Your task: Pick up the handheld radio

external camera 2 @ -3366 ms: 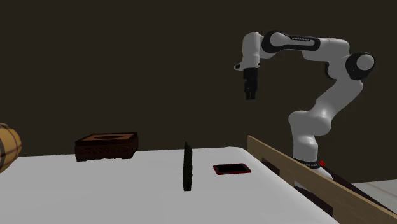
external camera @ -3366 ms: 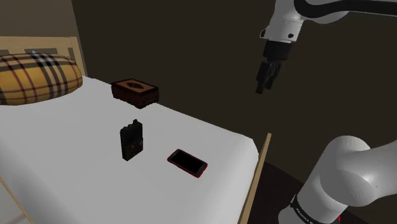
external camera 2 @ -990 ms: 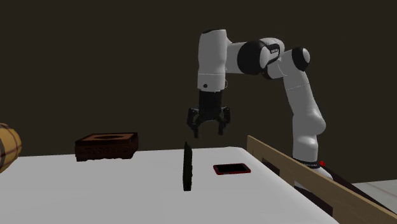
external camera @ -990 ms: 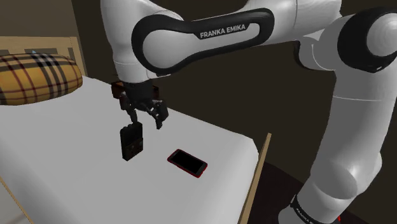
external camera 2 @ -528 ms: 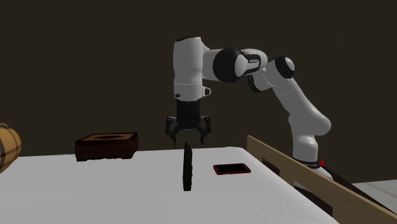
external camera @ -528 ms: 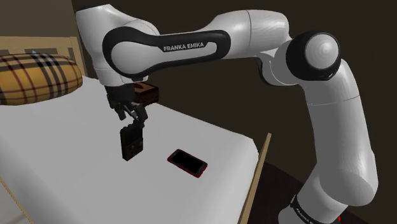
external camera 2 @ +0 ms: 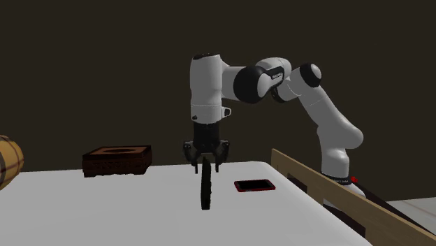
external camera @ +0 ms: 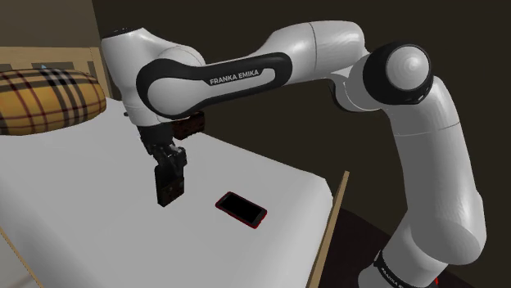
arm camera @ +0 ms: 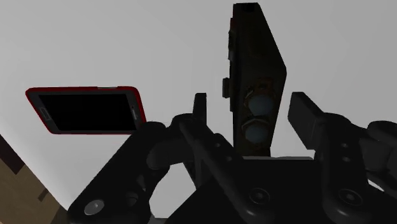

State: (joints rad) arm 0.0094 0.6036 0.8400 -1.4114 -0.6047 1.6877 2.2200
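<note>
White bed against a dark wall. Upright near its middle: black handheld radio, red-edged phone flat at 4 o'clock of it in the shoulder view. Lowered over the radio's top: gripper, 2 fingers apart, 1 each side, not clamped.

white bed took lower left of shoulder view; pale wooden frame along edge; plaid pillow upper left; dark brown wall behind.
</note>
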